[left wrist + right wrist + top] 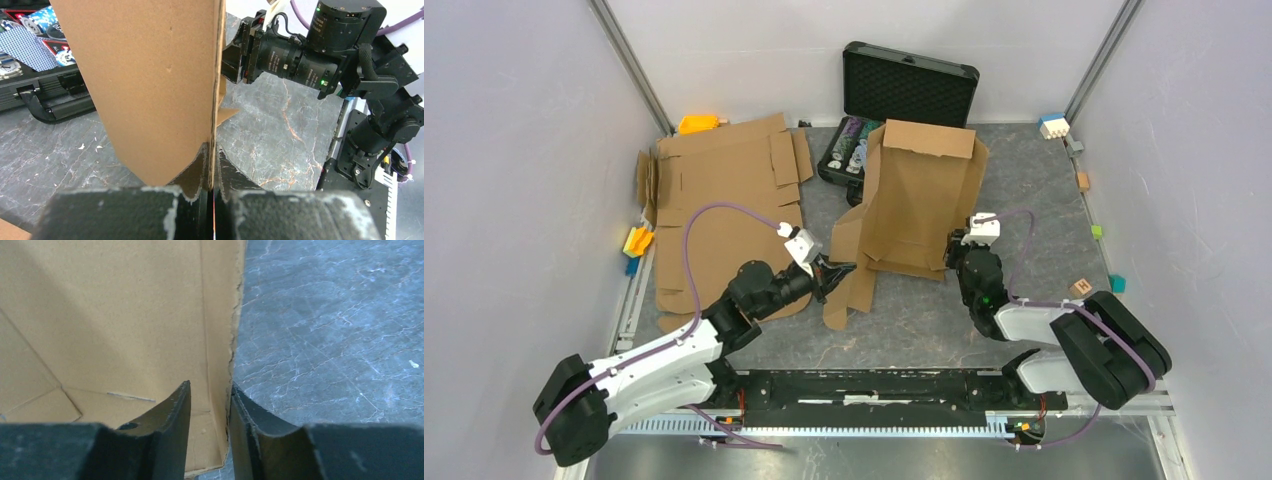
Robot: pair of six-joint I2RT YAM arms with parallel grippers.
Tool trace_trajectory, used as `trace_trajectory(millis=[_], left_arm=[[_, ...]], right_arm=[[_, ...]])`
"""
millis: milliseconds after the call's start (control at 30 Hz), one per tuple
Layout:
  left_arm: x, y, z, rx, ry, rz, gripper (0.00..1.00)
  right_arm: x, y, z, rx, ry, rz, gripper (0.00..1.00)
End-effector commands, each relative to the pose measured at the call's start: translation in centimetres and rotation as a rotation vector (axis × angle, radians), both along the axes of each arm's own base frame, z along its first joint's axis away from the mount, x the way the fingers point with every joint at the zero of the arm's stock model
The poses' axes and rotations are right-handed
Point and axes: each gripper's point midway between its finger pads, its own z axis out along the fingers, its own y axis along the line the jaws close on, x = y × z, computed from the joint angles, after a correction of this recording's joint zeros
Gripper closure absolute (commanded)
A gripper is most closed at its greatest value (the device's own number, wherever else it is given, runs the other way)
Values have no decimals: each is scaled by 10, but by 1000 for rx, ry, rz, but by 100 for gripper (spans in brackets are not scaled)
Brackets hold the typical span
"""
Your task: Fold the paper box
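The paper box (pixel 919 200), plain brown cardboard, stands half raised on the table's middle, its tall panel leaning back toward the black case. My left gripper (pixel 839 272) is shut on the thin edge of its lower left flap. In the left wrist view the box (pixel 150 75) rises from the left gripper (pixel 212 147), the sheet pinched between both fingers. My right gripper (pixel 954 250) is at the box's lower right edge. In the right wrist view the right gripper (pixel 210 385) stands open astride the torn edge of the box (pixel 115 315), which lies against the right finger.
A flat cardboard sheet (pixel 724 210) lies at the left. The open black case (pixel 904 95) with chips (pixel 849 145) stands behind the box. Small coloured blocks sit along the edges: orange (pixel 696 124), yellow (pixel 637 240), white (pixel 1053 125), wooden (pixel 1081 288).
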Motion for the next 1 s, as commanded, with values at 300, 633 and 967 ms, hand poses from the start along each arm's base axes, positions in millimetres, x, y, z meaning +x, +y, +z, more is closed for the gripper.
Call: trace_trajectory(millis=[300, 633, 967], left_arm=[[-18, 4, -22, 25, 6, -24, 98], [-17, 4, -27, 39, 37, -14, 98], [-22, 10, -31, 30, 42, -14, 98]], right_arm=[[-30, 38, -13, -4, 98, 297, 31], [-45, 59, -13, 40, 99, 519, 17], [-54, 67, -15, 3, 101, 597, 2]])
